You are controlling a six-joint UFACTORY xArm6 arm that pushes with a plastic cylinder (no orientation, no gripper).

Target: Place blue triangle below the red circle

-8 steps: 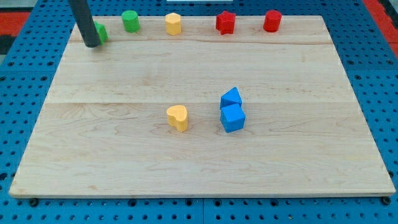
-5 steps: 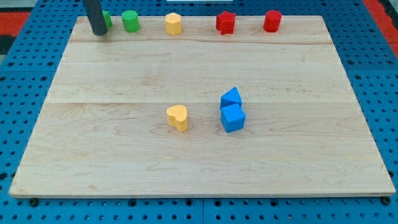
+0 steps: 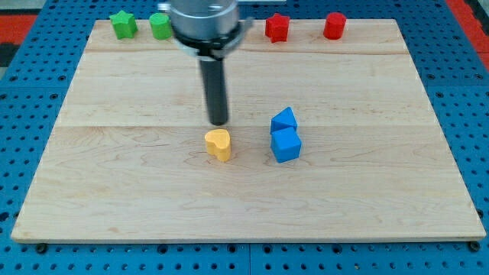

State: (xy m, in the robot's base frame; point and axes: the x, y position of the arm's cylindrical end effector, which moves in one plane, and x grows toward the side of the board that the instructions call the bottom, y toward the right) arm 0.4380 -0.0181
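Observation:
The blue triangle [image 3: 283,120] lies near the board's middle, touching the blue cube [image 3: 286,145] just below it. The red circle [image 3: 334,25] stands at the board's top edge, to the right. My tip [image 3: 218,122] is left of the blue triangle, about a block's width away from it, and just above the yellow heart [image 3: 218,143].
Along the top edge stand a green star [image 3: 122,24], a green cylinder [image 3: 160,27] and a red star [image 3: 277,27]. The arm's body hides the yellow block in that row. The wooden board [image 3: 114,191] lies on a blue pegboard.
My tip has swept from the top left corner by the green star down and right to the board's middle, just above the yellow heart. The green star has moved up to the board's top edge.

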